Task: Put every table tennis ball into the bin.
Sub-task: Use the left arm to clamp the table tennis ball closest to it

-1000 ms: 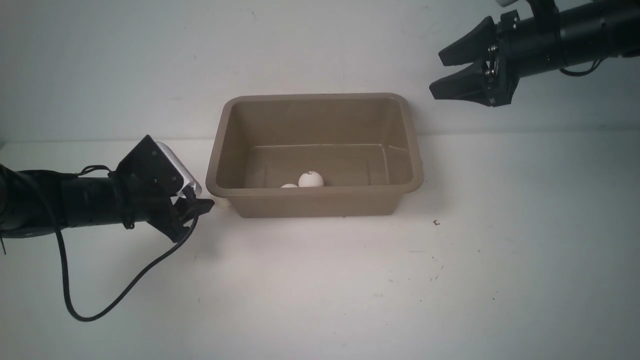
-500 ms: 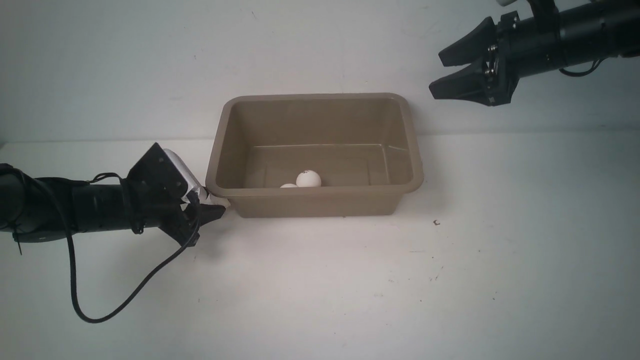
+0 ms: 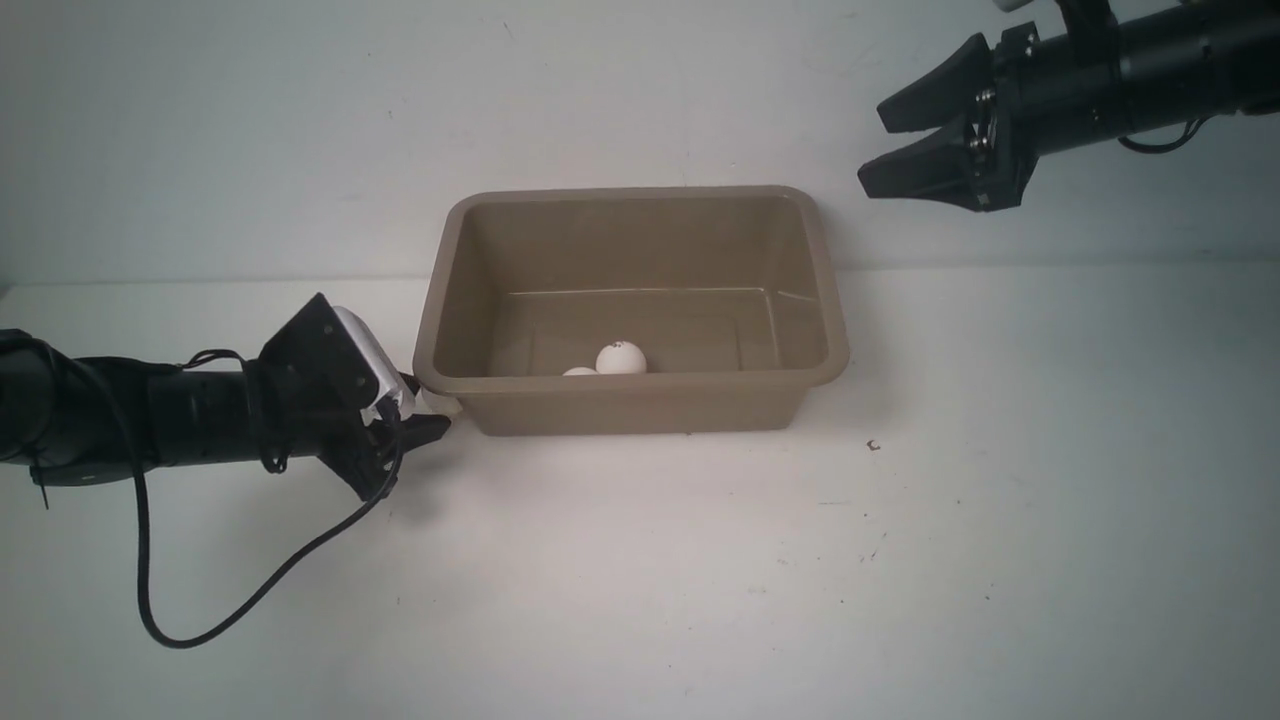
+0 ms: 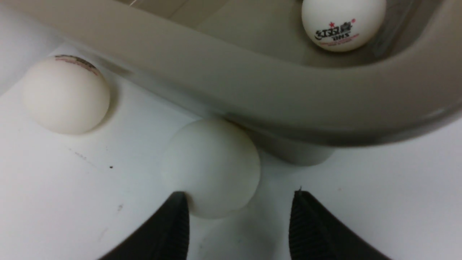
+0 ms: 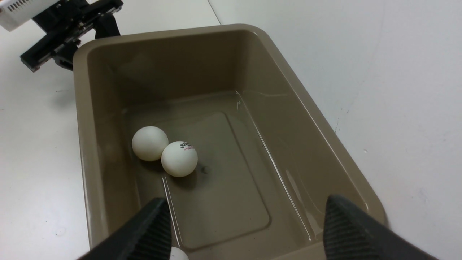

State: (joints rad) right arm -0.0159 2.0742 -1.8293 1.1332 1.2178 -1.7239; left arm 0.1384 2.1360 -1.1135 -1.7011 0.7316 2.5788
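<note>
- Jaws of the left gripper [image 4: 242,195] stand apart; off-centre closing could squirt the near ball [image 4: 213,169] away.
- Bin [image 4: 216,76] overhang, possibly touching, may snag them.
- Right gripper [image 3: 876,150] gapes.

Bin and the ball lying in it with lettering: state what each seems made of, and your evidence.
Bin: probably moulded plastic, satin; soft highlights follow its rounded rim.

Lettered ball: likely thin plastic, smooth and matte; even off-white surface, crisp print.

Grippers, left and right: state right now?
Left gripper: open, a ball close to one finger, not gripped.
Right gripper: open, holding nothing, raised beyond the bin.
</note>
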